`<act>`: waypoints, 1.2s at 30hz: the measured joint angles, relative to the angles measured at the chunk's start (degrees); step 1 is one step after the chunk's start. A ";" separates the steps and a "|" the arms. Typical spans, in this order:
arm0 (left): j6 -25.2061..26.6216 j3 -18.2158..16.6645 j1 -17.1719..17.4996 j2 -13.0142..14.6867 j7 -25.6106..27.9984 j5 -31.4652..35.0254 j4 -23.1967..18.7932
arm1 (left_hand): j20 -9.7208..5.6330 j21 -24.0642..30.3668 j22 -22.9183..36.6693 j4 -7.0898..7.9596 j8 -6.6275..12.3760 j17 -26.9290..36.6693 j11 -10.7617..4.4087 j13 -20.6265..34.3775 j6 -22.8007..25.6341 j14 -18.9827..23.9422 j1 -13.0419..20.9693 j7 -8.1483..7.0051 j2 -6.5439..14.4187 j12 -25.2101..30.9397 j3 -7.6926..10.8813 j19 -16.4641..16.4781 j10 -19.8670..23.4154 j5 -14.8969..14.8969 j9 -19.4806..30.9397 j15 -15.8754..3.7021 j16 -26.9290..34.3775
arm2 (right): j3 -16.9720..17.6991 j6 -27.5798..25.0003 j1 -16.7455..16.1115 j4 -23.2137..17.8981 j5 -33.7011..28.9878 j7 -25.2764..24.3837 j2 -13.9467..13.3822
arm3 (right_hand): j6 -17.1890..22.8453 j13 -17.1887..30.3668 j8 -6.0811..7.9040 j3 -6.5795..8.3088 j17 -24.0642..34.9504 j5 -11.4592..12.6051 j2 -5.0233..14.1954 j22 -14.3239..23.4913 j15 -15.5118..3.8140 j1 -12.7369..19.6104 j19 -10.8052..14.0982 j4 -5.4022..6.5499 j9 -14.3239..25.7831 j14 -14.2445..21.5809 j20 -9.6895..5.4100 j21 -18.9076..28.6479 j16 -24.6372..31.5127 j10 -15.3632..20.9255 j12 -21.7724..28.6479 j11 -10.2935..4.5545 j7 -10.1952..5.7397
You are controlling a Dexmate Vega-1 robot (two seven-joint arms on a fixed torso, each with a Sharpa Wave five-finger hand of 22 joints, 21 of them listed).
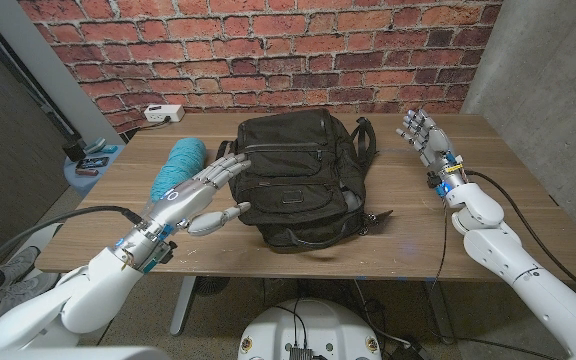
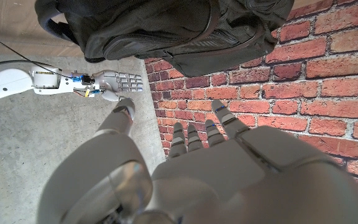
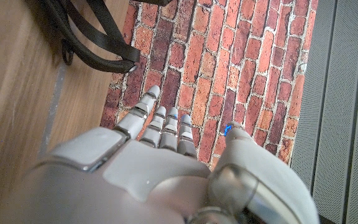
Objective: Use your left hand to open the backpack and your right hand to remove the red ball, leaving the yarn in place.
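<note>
- Backpack [image 1: 298,180] lay black and zipped shut at the middle of the table [image 1: 408,225], its straps trailing toward three o'clock.
- Your left hand [image 1: 203,195] hovered at its nine o'clock edge, fingers spread, holding nothing.
- Blue yarn [image 1: 180,165] sat just beyond that hand, around ten o'clock.
- Your right hand [image 1: 423,135] stood well apart at two o'clock, fingers spread and empty.

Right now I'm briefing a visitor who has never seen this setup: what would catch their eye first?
The black backpack lying mid-table, against the red brick wall. Next, the teal yarn beside it on the robot's left, with the left hand reaching to the bag's edge. The right hand stands open at the table's far right.
</note>
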 measured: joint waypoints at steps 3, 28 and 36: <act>0.08 -0.40 0.76 -0.65 0.92 2.09 -0.48 | 0.00 -0.10 0.00 -0.28 0.32 0.00 0.45 0.13 0.21 0.00 2.55 0.21 1.65 0.29 0.29 0.00 0.45 0.43 0.00 0.00 0.24 | 0.09 0.20 -0.04 0.00 0.05 0.19 0.00 | 0.00 0.00 0.00 0.00 0.00 0.00 0.00 0.00 0.04 0.00 0.00 0.00 0.00 -0.04 0.00 0.00 0.00 0.00 0.00 0.00 0.00; 4.19 -2.43 3.59 0.64 3.96 15.01 -4.57 | -0.20 -1.11 -0.17 -1.45 1.16 -0.01 -0.22 0.66 1.35 0.86 6.75 0.52 -1.46 1.57 1.45 0.85 2.30 2.55 0.27 0.21 0.47 | 0.89 2.08 0.30 1.97 0.92 0.47 1.27 | 0.21 0.00 0.00 0.24 0.13 -0.23 0.00 0.30 0.34 0.00 -0.01 -0.24 0.00 -0.34 0.00 0.00 0.00 0.03 0.22 0.41 0.20; 5.52 -2.76 3.99 1.40 3.13 16.98 -5.49 | 0.11 -1.33 -0.16 -1.20 1.16 -0.01 -0.21 0.65 1.35 0.85 7.88 0.52 -1.63 1.57 1.70 1.15 2.29 2.55 0.27 0.21 0.47 | 1.31 2.23 0.31 2.47 1.40 0.63 1.34 | 0.20 0.00 0.00 -0.01 0.12 -0.23 -0.06 0.29 0.34 -0.06 -0.01 -0.49 0.00 -0.34 0.00 0.00 0.00 0.03 0.21 0.40 0.20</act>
